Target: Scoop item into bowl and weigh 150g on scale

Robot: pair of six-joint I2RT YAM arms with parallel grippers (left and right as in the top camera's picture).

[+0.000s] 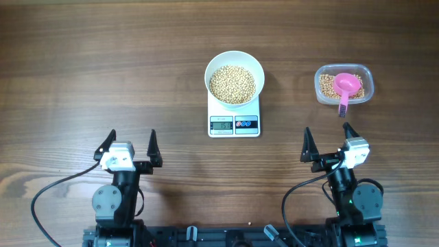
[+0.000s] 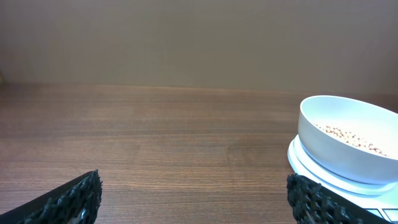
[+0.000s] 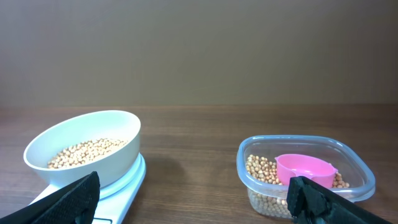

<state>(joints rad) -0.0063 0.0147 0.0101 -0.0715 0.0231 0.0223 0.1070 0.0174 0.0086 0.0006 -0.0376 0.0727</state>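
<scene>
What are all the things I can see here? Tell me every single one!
table: one, brown wood, under everything
scale: one, white, middle of the table
bowl: one, white, on the scale
tub: one, clear plastic, right of the scale
beans: many, tan-yellow, some in the bowl, some in the tub
scoop: one, pink, in the tub on the beans
left pincer: one, black, open and empty, near edge, left
right pincer: one, black, open and empty, near edge, in front of the tub
</scene>
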